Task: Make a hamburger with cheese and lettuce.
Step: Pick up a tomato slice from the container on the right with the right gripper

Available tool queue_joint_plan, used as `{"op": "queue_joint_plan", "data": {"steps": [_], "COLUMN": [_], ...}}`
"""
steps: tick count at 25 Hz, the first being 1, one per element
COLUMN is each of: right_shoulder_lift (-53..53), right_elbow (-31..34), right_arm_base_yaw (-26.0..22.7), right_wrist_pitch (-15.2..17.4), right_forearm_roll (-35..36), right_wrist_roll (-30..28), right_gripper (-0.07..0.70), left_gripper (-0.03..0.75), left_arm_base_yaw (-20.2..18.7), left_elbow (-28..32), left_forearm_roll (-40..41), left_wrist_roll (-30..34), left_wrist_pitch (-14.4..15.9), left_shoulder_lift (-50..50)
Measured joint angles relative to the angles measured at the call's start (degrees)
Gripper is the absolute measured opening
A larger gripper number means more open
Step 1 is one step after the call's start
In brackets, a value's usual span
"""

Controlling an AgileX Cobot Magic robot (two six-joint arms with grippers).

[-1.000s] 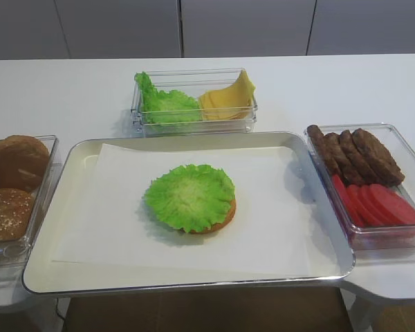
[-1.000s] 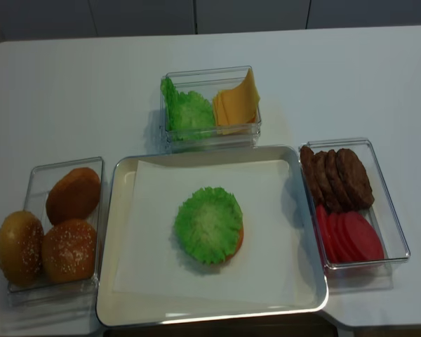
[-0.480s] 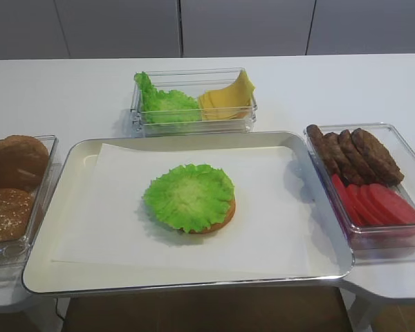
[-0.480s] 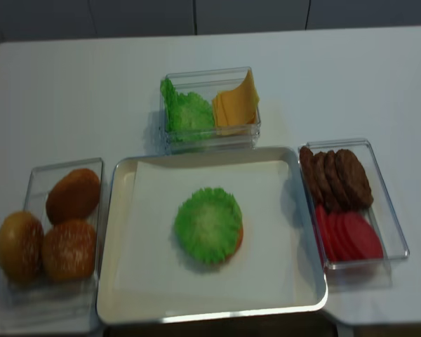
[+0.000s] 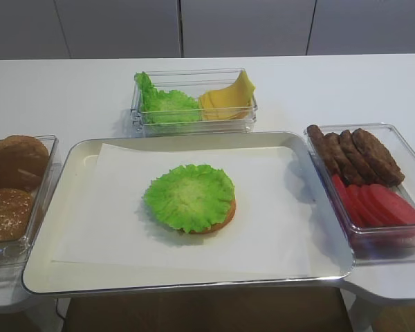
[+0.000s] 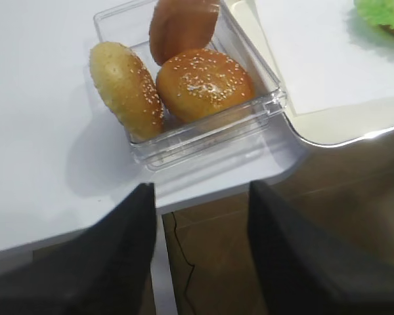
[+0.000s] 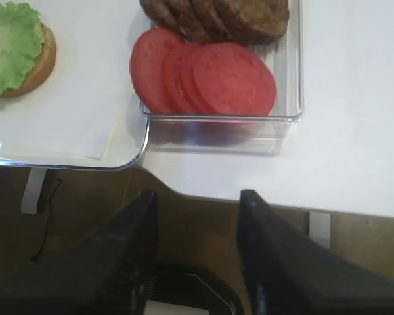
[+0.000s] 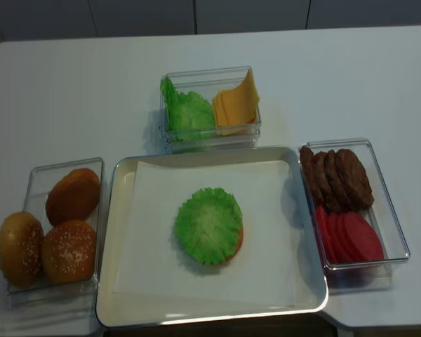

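Open paper [image 5: 263, 221] around the hamburger [image 5: 191, 198], clear boxes [image 8: 209, 107] flanking tray [image 8: 119, 309] on three sides

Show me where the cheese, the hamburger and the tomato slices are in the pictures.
cheese [image 8: 237, 104], realsense high view, on the flat face of the front slice.
hamburger [image 5: 189, 196], exterior high view, on the pale centre of its lettuce leaf.
tomato slices [image 7: 233, 77], right wrist view, on the nearest slice.

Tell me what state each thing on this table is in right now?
hamburger: bun base topped with lettuce only, no cheese yet.
cheese: slices leaning in the back container, beside spare lettuce.
tray: lined with white paper.
seeded buns: two in the left box, untouched.
patties and tomato slices: overlapping in the right box.
right gripper: fingers apart, holding nothing.
left gripper: fingers apart, holding nothing.
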Motion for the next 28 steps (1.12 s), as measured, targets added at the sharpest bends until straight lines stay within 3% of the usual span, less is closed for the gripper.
{"op": "queue_joint_plan", "data": {"steps": [4, 9, 17, 19, 25, 28], "right_shoulder_lift": [3.7, 13.37, 27.75, 30.76, 38.58, 43.84], "right_elbow": [-3.3, -9.18, -15.84, -16.36, -20.36, -23.35], "right_arm_base_yaw": [0.0, 0.0, 0.36, 2.3, 15.21, 19.43], "right_wrist_pitch": [0.23, 5.36, 5.61, 5.61, 5.51, 5.28], "right_forearm_roll": [0.21, 0.34, 0.45, 0.06, -6.81, -8.97], "right_wrist_roll": [-0.13, 3.68, 10.2, 12.27, 23.13, 27.13], "right_gripper": [0.32, 0.319, 0.319, 0.319, 0.319, 0.319], "left_gripper": [0.343, 0.342, 0.342, 0.342, 0.342, 0.342], "left_arm_base_yaw": [0.1, 0.1, 0.1, 0.1, 0.1, 0.1], "left_elbow": [0.0, 0.0, 0.0, 0.0, 0.0, 0.0], "left_forearm_roll": [0.0, 0.0, 0.0, 0.0, 0.0, 0.0], "left_wrist_roll": [0.0, 0.0, 0.0, 0.0, 0.07, 0.07], "left_wrist_pitch": [0.0, 0.0, 0.0, 0.0, 0.0, 0.0], "left_shoulder_lift": [0.0, 0.0, -0.04, -0.04, -0.04, -0.04]}}
